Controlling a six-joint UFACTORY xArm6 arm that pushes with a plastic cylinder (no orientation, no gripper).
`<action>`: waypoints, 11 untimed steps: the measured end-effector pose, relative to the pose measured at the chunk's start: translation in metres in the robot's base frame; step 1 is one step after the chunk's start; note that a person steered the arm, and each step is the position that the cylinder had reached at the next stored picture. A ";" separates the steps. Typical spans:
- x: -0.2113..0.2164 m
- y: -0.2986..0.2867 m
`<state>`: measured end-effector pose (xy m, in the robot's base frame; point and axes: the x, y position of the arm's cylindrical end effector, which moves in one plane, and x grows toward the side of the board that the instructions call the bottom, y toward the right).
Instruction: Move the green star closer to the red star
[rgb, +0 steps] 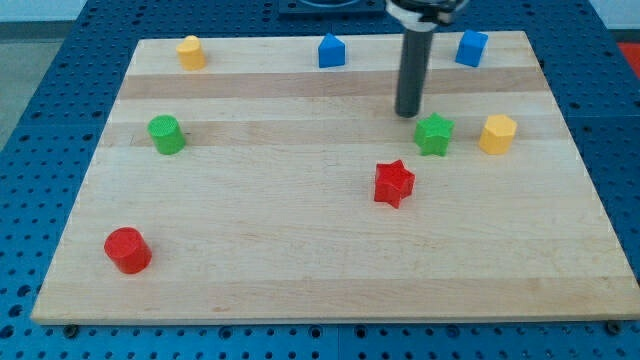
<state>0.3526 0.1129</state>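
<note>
Where the dark rod comes down from the view's top, my tip (408, 113) rests on the bench (300, 270) just above and slightly left of the green star (434, 134), close to it, though whether it touches I cannot tell. The arm carries no fingers, only this rod, so nothing is spread, closed or clamped.

Taking the green star as landmark: it lies in the right half of the bench. The red star (394, 183) sits below it and a little to the left, near but apart. The yellow block (497, 133), which looks hexagonal, stands just to its right with a small gap between. A blue block (472, 47) lies above and to its right, by the bench's top edge; another blue block (331, 50), with a peaked top, lies above and to its left on the same edge. A green cylinder (165, 133) is far to its left, level with it. A yellow block (191, 51) is far up and left. A red cylinder (128, 249) is far down and left.
</note>
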 end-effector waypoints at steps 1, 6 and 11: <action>0.000 0.022; 0.044 0.019; 0.062 0.031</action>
